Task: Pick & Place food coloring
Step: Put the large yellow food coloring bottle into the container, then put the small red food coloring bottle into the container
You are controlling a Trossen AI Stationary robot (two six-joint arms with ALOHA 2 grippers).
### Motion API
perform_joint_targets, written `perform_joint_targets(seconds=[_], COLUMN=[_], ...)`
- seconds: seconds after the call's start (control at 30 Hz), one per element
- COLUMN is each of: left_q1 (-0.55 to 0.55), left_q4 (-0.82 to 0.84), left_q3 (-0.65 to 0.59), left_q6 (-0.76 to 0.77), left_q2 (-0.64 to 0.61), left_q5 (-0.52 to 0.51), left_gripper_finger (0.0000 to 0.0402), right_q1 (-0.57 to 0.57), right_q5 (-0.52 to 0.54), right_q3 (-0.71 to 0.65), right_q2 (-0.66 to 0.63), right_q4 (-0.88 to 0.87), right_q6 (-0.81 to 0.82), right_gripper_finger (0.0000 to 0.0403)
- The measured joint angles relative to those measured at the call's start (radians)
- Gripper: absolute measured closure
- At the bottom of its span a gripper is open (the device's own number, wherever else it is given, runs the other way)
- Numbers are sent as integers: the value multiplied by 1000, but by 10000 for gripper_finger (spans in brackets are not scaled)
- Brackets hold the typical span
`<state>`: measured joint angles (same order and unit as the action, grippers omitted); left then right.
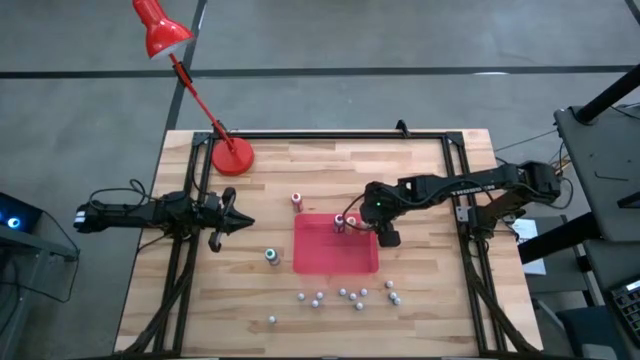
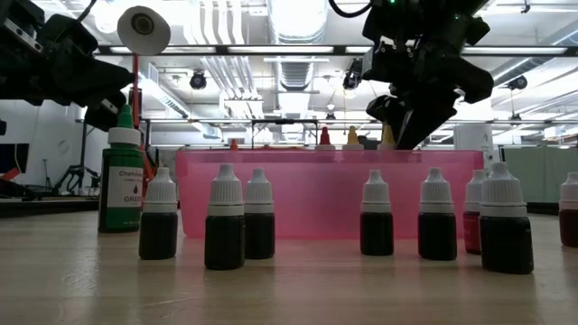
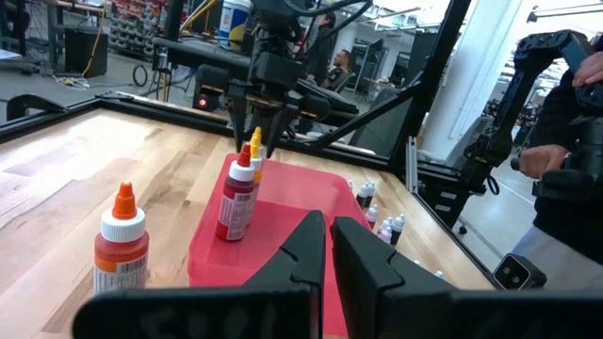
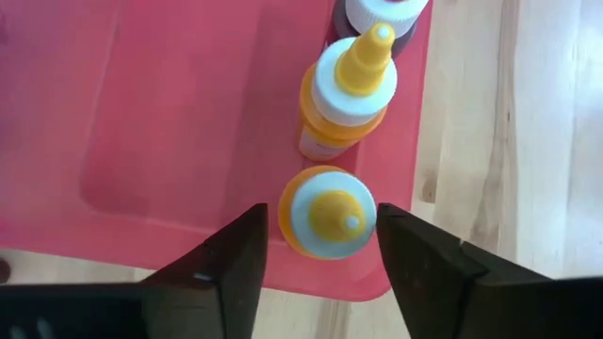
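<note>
Right gripper [image 4: 325,250] stands open astride a yellow-capped food coloring bottle [image 4: 327,211] upright in the red tray [image 4: 188,122], not gripping; light, stiff, tippy, best pinched mid-body; left gripper [image 1: 240,222] shut, empty.

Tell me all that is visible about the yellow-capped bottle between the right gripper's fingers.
The yellow-capped bottle is small, with an orange body, a white collar and a yellow pointed tip, apparently plastic. It stands upright on the red tray, near its edge, beside a second similar bottle. The right gripper is open around it; its fingers flank the cap without clearly touching.
</note>
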<state>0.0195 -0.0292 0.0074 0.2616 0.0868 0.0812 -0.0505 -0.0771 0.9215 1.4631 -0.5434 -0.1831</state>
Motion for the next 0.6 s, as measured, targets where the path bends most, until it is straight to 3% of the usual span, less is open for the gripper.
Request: perform_joint_targets(seconds=[0.3, 0.6], left_q1=[0, 0], left_q4=[0, 0], left_q3=[0, 0], left_q6=[0, 0], left_q2=[0, 0], left_q5=[0, 0], left_gripper_finger=[402, 402], right_q1=[-2, -3], right_q5=[1, 2], right_q3=[30, 154], right_q2=[-51, -61], right_q4=[-27, -124], right_q6=[-17, -17], right_gripper_finger=[188, 186])
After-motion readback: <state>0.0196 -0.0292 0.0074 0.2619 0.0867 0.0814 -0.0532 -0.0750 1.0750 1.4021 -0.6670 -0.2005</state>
